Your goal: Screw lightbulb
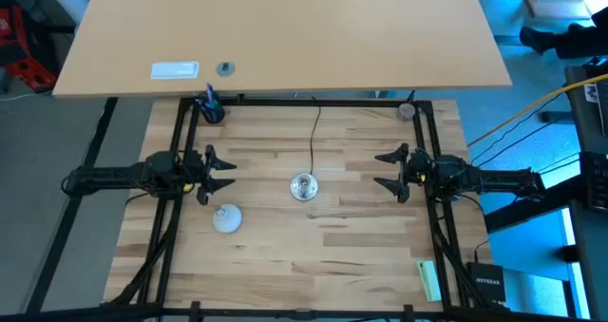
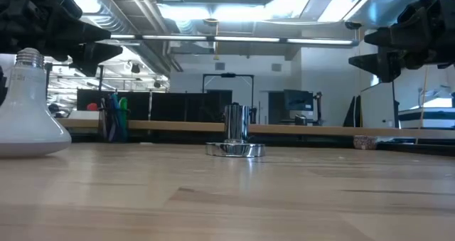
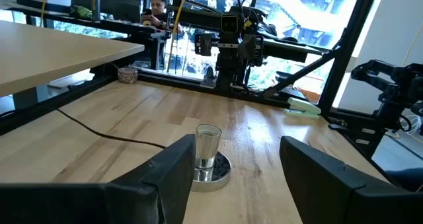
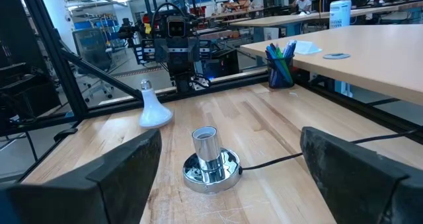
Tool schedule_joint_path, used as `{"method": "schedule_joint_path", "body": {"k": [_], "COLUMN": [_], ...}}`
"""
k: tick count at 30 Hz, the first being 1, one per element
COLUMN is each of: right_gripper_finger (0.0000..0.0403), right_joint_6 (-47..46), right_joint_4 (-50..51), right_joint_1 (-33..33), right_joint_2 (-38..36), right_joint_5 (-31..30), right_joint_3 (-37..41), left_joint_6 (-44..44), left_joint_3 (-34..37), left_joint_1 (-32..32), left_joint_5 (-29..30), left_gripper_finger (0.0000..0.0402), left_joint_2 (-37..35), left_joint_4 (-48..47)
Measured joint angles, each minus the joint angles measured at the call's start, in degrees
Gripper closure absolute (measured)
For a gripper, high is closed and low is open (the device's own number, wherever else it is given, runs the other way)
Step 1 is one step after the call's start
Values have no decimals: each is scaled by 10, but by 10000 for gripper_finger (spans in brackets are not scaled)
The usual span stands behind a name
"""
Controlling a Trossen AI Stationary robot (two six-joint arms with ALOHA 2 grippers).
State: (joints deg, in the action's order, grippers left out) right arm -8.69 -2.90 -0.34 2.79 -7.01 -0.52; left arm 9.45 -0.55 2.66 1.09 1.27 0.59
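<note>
From above, the lightbulb (image 1: pixel 226 219) lay on the bench toward its left edge, just in front of the left gripper (image 1: pixel 217 173), whose fingers were spread and empty; the right gripper (image 1: pixel 387 171) hovered spread near the right edge, with the silver socket (image 1: pixel 304 187) between them at the bench's middle. At table height the bulb rested globe-down, its threaded base up. The left wrist camera showed the socket upright on its round base. The right wrist camera confirmed the bulb stood apart from the socket. The first grasp should probably take the globe, keeping the threads free.
</note>
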Motion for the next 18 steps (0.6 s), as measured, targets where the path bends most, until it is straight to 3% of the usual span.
{"method": "schedule_joint_path", "body": {"k": [9, 14, 18], "right_gripper_finger": [40, 40, 40], "right_joint_6": [-3, -129, -174], "right_joint_4": [-4, -9, -37], "right_joint_1": [0, 0, -1], "right_joint_2": [0, 0, 0], "right_joint_5": [0, 16, -12], "right_joint_3": [0, -3, -4], "left_joint_6": [0, 0, 6], "left_joint_3": [0, 0, 0], "left_joint_1": [0, 0, 0], "left_joint_5": [0, 0, 0], "left_gripper_finger": [192, 192, 192], "left_joint_2": [0, 0, 0], "left_joint_4": [0, 0, 1]}}
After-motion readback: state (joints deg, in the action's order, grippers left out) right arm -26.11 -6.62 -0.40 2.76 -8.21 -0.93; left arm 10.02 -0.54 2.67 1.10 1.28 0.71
